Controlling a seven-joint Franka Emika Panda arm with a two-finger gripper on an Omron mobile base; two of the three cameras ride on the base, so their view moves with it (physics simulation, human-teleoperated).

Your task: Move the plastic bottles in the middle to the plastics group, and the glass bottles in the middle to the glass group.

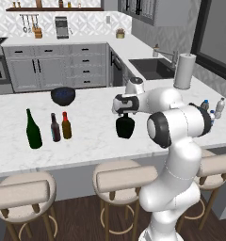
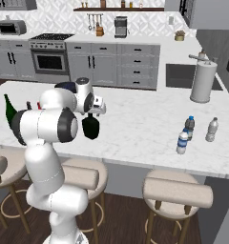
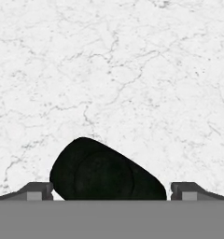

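A squat black round-bellied bottle [image 1: 125, 127] [image 2: 91, 128] stands mid-counter. My gripper [image 1: 125, 114] [image 2: 91, 115] hangs straight above it, open; in the hand view its dark body [image 3: 104, 173] lies between the two fingertips [image 3: 37, 191], jaws wide apart. At the left a slim amber bottle [image 1: 66, 125] stands beside a dark-brown labelled bottle [image 1: 55, 128] and a tall green bottle [image 1: 33, 130]. At the right, a white-capped, blue-banded water bottle [image 2: 182, 142] stands just in front of a blue-capped bottle [image 2: 190, 126], with a greyish bottle [image 2: 212, 129] to their right.
A dark blue bowl [image 1: 63, 95] sits behind the glass bottles. A paper towel roll [image 1: 183, 70] [image 2: 202, 82] and the sink [image 1: 155, 68] are at the back right. Round stools [image 1: 117, 176] line the counter's front edge.
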